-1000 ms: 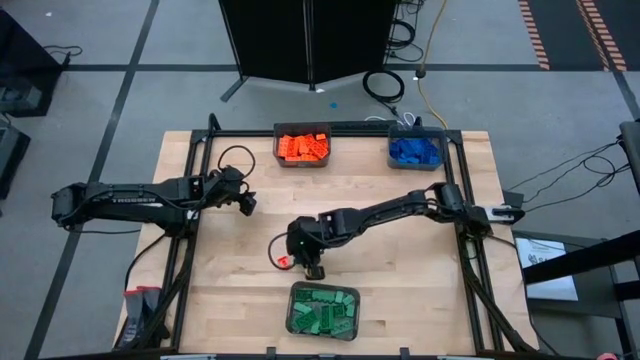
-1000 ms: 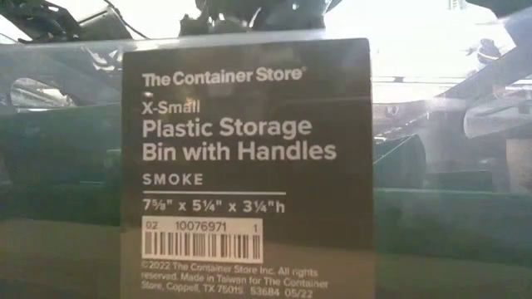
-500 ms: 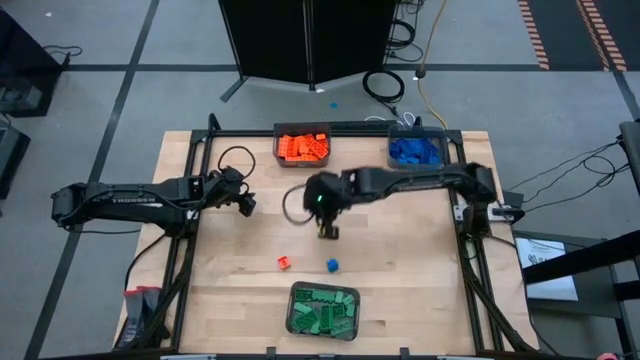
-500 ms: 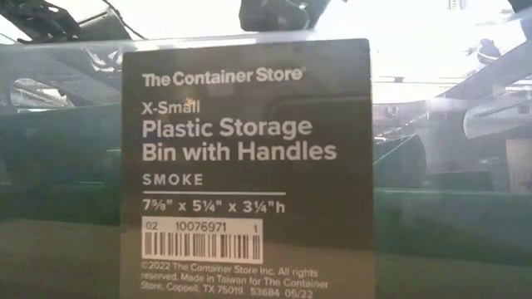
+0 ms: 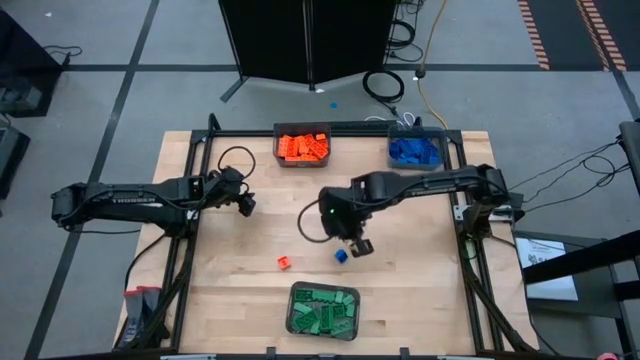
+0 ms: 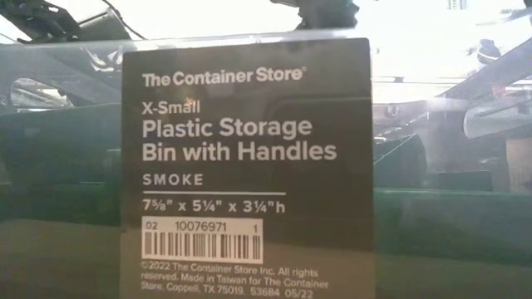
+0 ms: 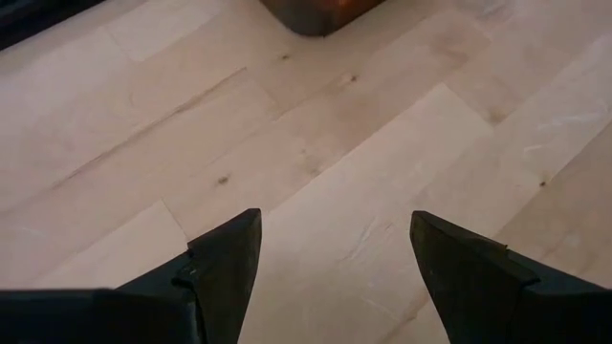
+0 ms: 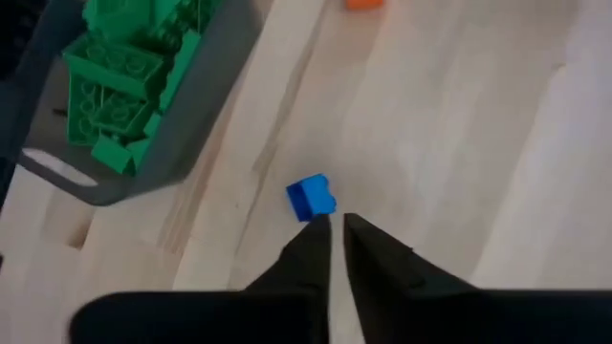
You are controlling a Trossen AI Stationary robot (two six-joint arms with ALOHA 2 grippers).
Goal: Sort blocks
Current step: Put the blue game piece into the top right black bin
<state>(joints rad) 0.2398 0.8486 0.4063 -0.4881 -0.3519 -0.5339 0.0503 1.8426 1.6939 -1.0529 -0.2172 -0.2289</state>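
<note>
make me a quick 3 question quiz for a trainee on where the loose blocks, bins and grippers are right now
1. How many blocks lie loose on the table, and in which colours?
2. True or false: the right gripper is holding the blue block.
3. Which bin is nearest the loose blocks: A orange, B blue, C green?

Key
1. Two: an orange block and a blue block.
2. False. The right gripper is shut and empty, its tips well above the table near the blue block. The left gripper is open over bare wood at the left.
3. C, the green bin; the orange bin and blue bin stand at the far edge.
</note>
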